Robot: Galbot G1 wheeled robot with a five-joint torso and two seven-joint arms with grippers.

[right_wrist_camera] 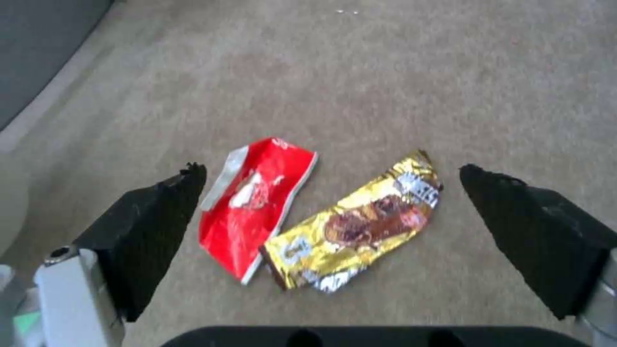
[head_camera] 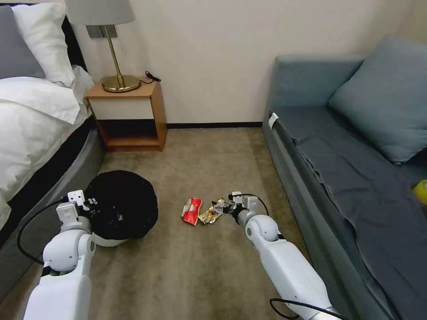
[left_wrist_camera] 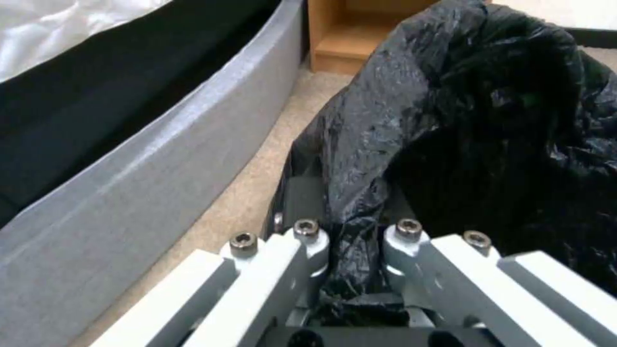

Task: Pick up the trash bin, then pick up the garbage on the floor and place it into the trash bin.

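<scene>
The trash bin, white with a black bag over its rim, is at the left beside the bed. My left gripper is at its left rim. In the left wrist view its fingers are shut on the bagged rim. On the floor lies the garbage: a red wrapper and a gold wrapper side by side. My right gripper hovers just right of the gold one. In the right wrist view it is open, and the red wrapper and gold wrapper lie between its black pads.
A bed runs along the left and a grey-blue sofa along the right. A wooden nightstand with a brass lamp stands at the far wall. A yellow-green object rests on the sofa. Open carpet lies between.
</scene>
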